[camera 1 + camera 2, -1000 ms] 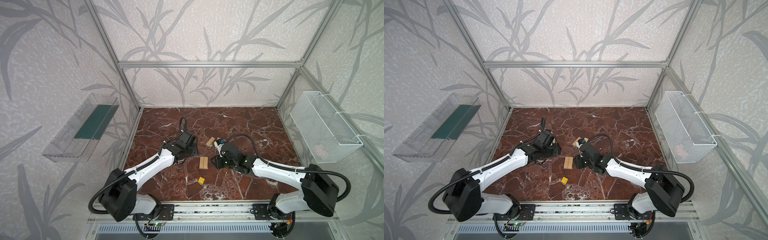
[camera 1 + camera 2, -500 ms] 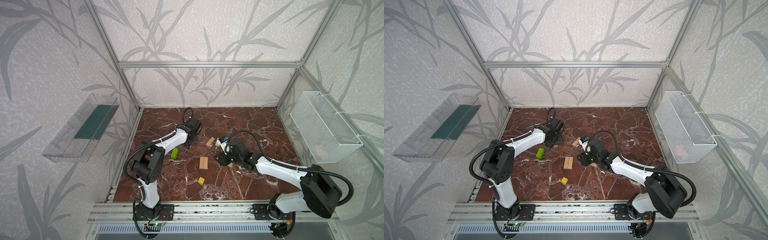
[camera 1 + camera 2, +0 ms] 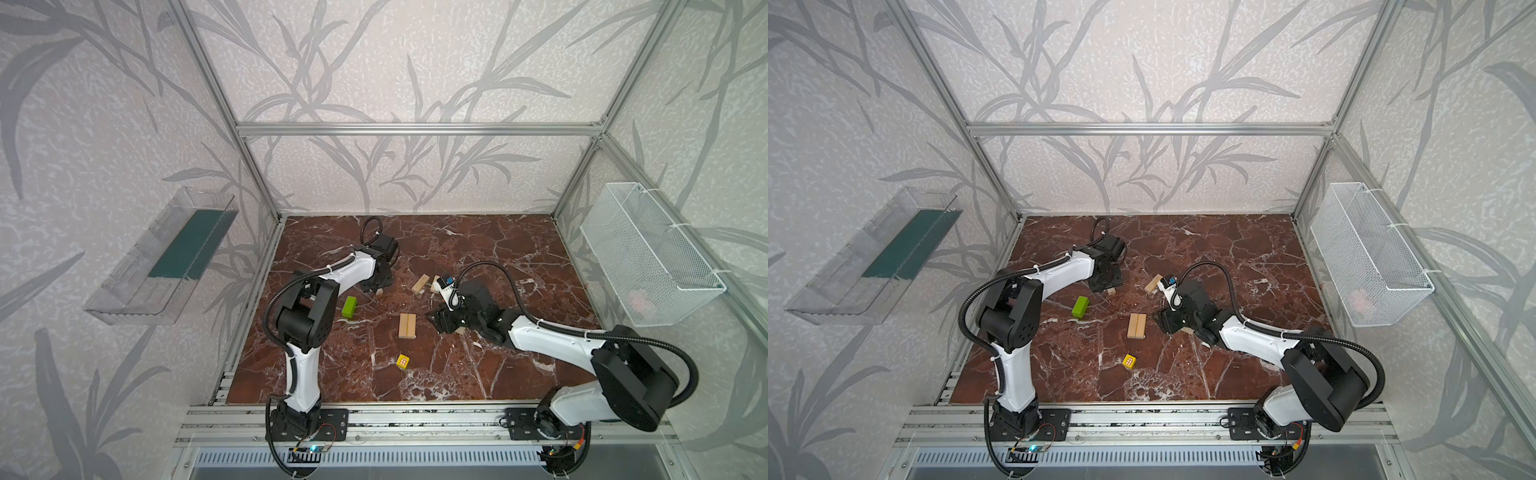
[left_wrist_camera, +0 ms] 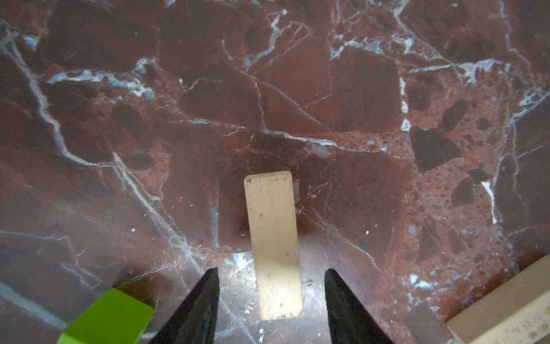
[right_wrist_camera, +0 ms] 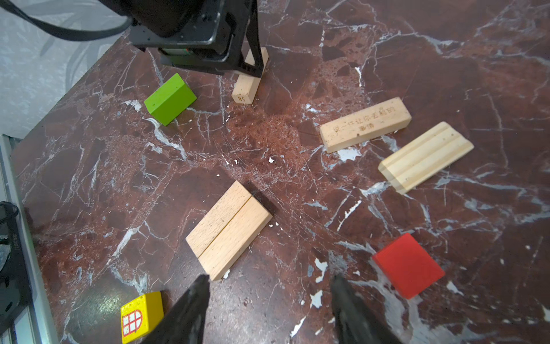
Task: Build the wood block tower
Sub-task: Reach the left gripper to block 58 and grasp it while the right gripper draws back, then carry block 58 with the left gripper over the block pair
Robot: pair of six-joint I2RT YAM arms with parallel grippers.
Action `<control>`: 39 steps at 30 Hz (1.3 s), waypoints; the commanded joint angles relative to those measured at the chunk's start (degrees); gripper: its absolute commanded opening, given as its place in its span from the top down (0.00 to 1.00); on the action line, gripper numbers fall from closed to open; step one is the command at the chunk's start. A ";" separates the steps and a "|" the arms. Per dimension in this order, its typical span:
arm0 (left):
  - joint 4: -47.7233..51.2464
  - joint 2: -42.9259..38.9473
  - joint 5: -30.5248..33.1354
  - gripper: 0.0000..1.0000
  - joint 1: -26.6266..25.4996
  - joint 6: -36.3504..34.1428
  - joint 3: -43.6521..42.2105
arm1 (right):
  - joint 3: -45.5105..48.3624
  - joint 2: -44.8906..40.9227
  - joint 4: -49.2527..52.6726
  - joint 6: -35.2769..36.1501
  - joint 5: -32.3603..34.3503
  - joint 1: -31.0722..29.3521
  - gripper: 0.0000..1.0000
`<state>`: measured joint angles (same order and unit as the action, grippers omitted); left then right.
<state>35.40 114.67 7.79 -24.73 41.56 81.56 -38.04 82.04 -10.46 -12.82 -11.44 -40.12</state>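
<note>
Two smooth pale bars (image 5: 229,229) lie paired on veined marble (image 5: 297,59); left hand (image 4: 270,271) and right hand (image 5: 270,277) both gape empty.

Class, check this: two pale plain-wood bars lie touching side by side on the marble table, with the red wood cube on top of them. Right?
No. The red wood cube rests on the marble table, apart from the two pale plain-wood bars, which do lie touching side by side. The right wrist view shows it.

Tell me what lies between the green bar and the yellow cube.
Nothing: bare marble runs from the green bar to the yellow cube, clearest in the right wrist view; both top views agree.
</note>
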 commanded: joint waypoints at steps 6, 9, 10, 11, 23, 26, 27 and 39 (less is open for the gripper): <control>1.38 3.01 -0.22 0.52 0.33 -0.25 2.88 | 0.75 -0.57 -1.41 0.48 1.68 0.07 0.33; 1.18 3.42 -0.32 0.55 0.60 -0.37 2.66 | 0.67 -0.48 -1.41 0.58 1.59 0.12 0.33; 1.15 3.57 -0.40 0.55 0.66 -0.43 2.65 | 0.53 -0.32 -1.33 0.53 1.68 0.13 0.33; 1.12 3.69 -0.48 0.57 0.87 -0.43 2.65 | 0.47 -0.23 -1.23 0.55 1.62 0.08 0.33; -0.53 3.91 -2.99 0.67 1.92 -0.69 0.67 | 0.30 0.05 -1.08 0.84 1.75 0.06 0.32; -0.37 4.07 -3.34 0.70 1.97 -1.10 0.44 | 0.25 -0.04 -1.04 0.87 1.76 0.05 0.32; -0.61 3.90 -3.75 0.71 1.96 -1.35 0.21 | 0.26 -0.03 -1.01 0.82 1.77 0.05 0.32; -0.18 0.03 -6.67 0.84 1.84 -5.35 -3.00 | 0.81 -1.08 -0.63 0.23 1.67 0.11 0.31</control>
<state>32.53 116.31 3.09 -23.05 38.02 80.51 -38.00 82.04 -10.52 -12.38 -10.35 -40.12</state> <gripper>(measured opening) 0.217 0.689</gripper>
